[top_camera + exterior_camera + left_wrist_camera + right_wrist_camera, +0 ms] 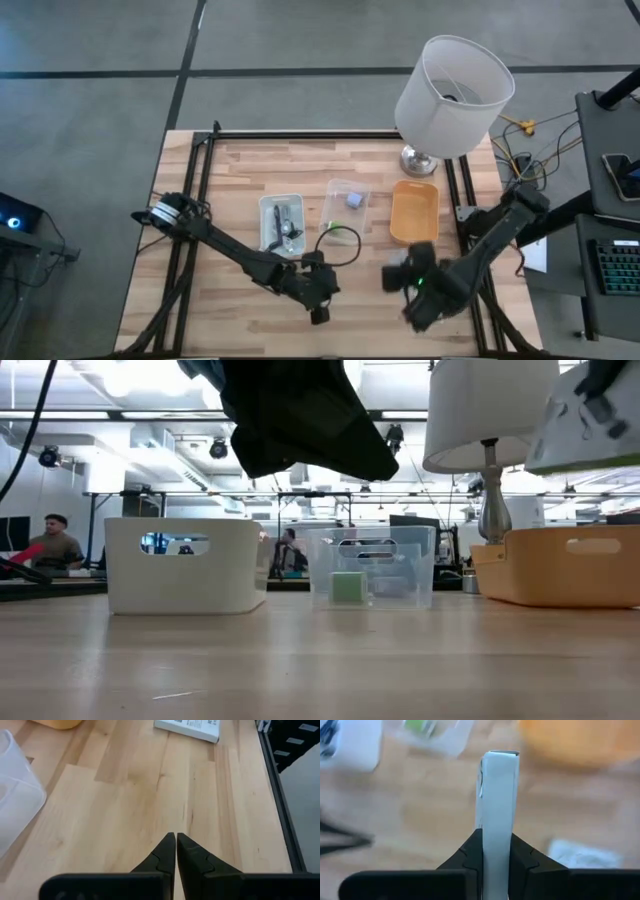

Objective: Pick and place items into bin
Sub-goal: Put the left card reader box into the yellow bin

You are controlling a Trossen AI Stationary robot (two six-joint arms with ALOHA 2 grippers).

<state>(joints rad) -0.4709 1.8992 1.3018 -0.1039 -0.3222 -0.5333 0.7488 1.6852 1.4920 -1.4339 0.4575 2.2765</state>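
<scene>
The table [250,165] is pale wood, the bins white [281,222], clear [346,205] and orange [414,212], the lampshade [454,82] white.

Two dark jointed arms with matte black, wedge-shaped jaws.

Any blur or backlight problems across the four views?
Right wrist view: background smeared, only the white packet in the right tool reads clearly. Low view: bright ceiling lights leave the overhead arm a silhouette. Left wrist view: sharp, left tool crisp. High view: evenly lit.
</scene>
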